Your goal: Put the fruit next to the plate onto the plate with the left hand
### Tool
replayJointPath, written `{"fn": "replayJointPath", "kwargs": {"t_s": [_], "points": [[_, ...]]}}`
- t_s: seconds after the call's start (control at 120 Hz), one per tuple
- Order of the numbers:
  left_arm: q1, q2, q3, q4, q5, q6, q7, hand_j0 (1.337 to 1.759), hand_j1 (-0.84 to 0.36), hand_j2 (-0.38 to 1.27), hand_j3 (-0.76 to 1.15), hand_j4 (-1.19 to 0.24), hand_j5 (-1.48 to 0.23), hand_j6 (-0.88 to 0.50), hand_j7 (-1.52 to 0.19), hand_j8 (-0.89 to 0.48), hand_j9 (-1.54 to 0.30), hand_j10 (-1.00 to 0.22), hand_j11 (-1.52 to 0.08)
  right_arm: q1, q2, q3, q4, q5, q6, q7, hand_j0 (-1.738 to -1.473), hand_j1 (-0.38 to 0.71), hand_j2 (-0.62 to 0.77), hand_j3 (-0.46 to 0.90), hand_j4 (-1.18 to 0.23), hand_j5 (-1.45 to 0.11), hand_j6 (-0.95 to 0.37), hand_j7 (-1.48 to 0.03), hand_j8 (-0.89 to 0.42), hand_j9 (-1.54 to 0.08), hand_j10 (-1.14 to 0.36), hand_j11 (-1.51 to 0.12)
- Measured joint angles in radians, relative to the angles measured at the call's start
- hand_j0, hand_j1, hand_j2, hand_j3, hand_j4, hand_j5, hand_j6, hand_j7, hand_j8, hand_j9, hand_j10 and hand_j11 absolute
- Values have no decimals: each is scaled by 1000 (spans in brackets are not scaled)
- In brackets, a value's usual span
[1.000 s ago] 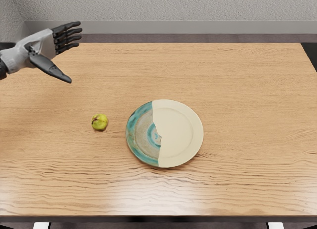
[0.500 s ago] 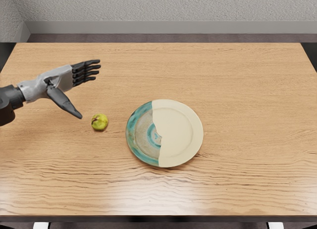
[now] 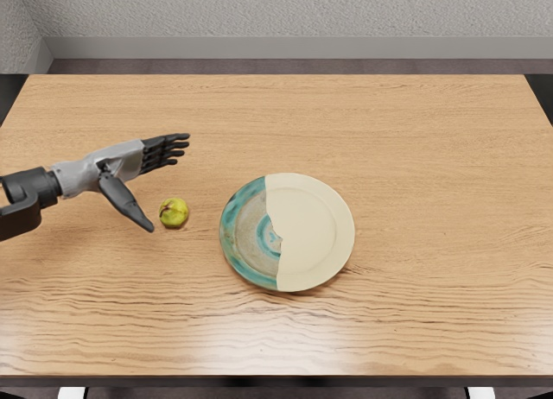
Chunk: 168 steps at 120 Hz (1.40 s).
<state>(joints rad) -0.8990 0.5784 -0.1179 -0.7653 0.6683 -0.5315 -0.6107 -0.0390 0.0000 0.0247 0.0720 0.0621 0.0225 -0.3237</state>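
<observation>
A small yellow-green fruit (image 3: 174,212) lies on the wooden table, a short way left of the plate (image 3: 320,231). The plate is round, teal and speckled on its left part, cream on its right. My left hand (image 3: 155,179) reaches in from the left edge and hovers just left of and above the fruit. Its fingers (image 3: 168,148) are stretched out flat and its thumb points down toward the fruit. It holds nothing. The right arm is out of view.
The wooden table (image 3: 389,123) spreads wide behind and right of the plate. A grey wall with a baseboard (image 3: 302,47) runs along the far edge.
The left hand has come down and to the right, from the far left corner of the table to just beside the fruit. Fruit and plate have not moved.
</observation>
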Motion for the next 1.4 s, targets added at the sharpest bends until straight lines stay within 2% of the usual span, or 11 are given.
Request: {"fn": "replayJointPath", "kwargs": {"t_s": [0.15,0.425,0.742,1.125,1.292,1.4], "points": [[24,-39,2,1,0,83,0,1658,318,9,0,-31,-37,-31,-37,-31,-37,-30,-36,-1,0,0,0,-1,0,0,-1658,-349,0,0,-1,0,-1,0,-1,0,0,0],[58,-45,3,3,0,182,0,1658,293,13,0,-52,-64,-53,-64,-52,-64,-51,-64,-1,0,0,0,-1,0,0,-1658,-349,0,0,-1,0,-1,0,-1,0,0,0],[79,-45,3,4,-1,238,0,1658,250,21,0,-88,-111,-89,-111,-88,-111,-87,-111,0,0,0,0,-1,0,0,-1658,-349,0,0,-1,0,-1,0,-1,0,0,0],[80,-37,3,-11,-8,243,0,1658,235,23,0,-100,-126,-101,-126,-100,-126,-99,-126,6,0,0,0,-1,0,0,-1658,-349,0,0,-1,0,-1,0,-1,0,0,0],[80,-26,3,-38,-9,238,0,1658,234,24,0,-101,-128,-102,-128,-102,-128,-100,-128,8,0,0,0,0,0,0,-1658,-349,0,0,-1,0,-1,0,-1,0,0,0],[79,14,0,-101,-11,234,0,1658,234,24,0,-101,-128,-102,-128,-101,-128,-100,-128,8,0,0,0,0,0,0,-1658,-349,0,0,-1,0,-1,0,-1,0,0,0]]}}
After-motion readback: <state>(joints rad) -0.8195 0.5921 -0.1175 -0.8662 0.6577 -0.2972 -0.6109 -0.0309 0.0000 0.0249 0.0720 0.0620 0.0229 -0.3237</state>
